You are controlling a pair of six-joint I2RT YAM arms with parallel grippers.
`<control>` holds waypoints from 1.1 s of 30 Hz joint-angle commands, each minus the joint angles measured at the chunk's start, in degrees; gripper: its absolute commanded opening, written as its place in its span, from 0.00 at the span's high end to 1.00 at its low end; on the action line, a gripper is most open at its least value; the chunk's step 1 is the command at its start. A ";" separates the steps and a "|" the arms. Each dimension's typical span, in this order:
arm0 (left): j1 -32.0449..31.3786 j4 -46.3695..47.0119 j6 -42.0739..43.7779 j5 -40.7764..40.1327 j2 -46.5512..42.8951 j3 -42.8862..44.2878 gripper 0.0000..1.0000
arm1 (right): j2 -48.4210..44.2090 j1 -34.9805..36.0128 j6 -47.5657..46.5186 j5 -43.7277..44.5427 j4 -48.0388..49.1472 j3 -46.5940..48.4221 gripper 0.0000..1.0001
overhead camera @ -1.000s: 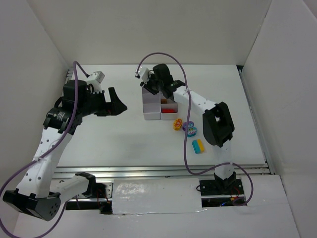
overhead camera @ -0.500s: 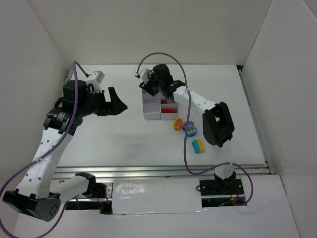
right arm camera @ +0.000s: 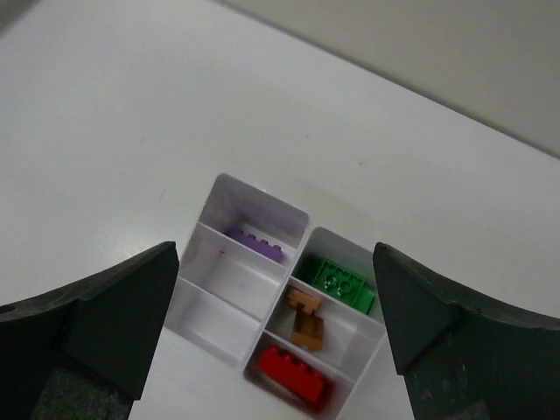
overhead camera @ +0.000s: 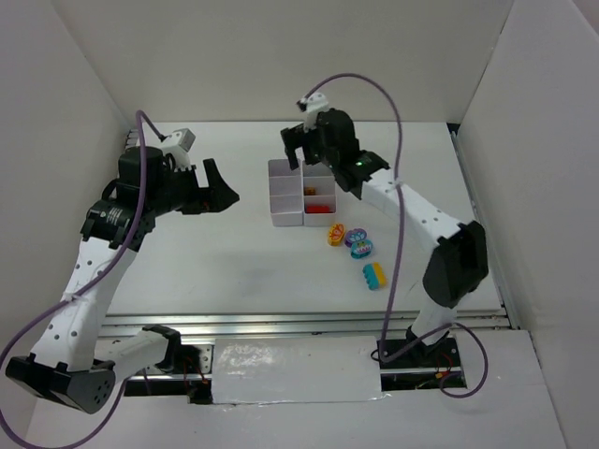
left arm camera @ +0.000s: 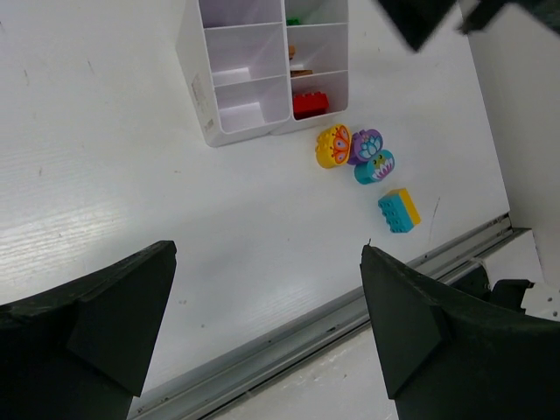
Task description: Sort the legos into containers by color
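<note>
Now the right pincer (overhead camera: pixel 298 152) hovers over the far end of the containers (overhead camera: pixel 284 213), jaws spread wide, nothing between them. Straight below it sit the purple brick (right arm camera: pixel 256 244) in the far-left compartment, the green brick (right arm camera: pixel 341 282) far right, the orange brick (right arm camera: pixel 306 322) middle right and the red brick (right arm camera: pixel 291 374) near right. The left pincer (overhead camera: pixel 218 190), jaws apart too, hangs well left of the containers. The loose legos (overhead camera: pixel 358 245) lie on the table (overhead camera: pixel 234 271), just near and right of the containers
</note>
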 commanded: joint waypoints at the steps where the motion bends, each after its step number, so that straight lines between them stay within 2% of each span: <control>1: 0.23 0.02 -1.42 -2.73 1.17 3.79 0.01 | -9.46 -1.85 21.14 15.10 -7.94 0.23 0.00; 5: 0.23 -1.74 -2.73 -5.19 4.24 5.55 0.01 | -14.83 -6.50 27.12 8.61 -18.00 -4.42 0.00; 8: 0.23 -4.37 -4.75 -9.32 5.82 7.13 0.00 | -21.76 -12.13 33.02 0.54 -19.07 -14.86 0.00; 9: 0.23 -5.08 -5.28 -10.37 6.09 7.75 0.01 | -23.61 -13.01 34.25 -0.88 -18.20 -21.24 0.00; 11: 0.31 -6.22 -5.73 -11.09 6.88 7.93 0.00 | -26.34 -13.98 35.14 -0.55 -19.59 -25.85 0.00; 15: 0.23 -4.91 -6.52 -7.76 7.67 6.00 0.01 | -24.25 -13.64 34.53 -1.95 -25.04 -32.28 0.00; 18: 0.23 -3.15 -7.14 -4.77 8.03 4.60 0.00 | -24.42 -13.63 32.77 -1.94 -22.60 -36.06 0.00; 23: 0.23 -2.71 -6.70 -2.39 8.73 3.98 0.00 | -22.76 -13.63 28.74 -1.42 -19.95 -38.35 0.00; 33: 0.31 -2.88 -5.20 -0.98 7.76 2.04 0.01 | -11.42 -13.55 23.62 0.16 -18.11 -35.55 0.00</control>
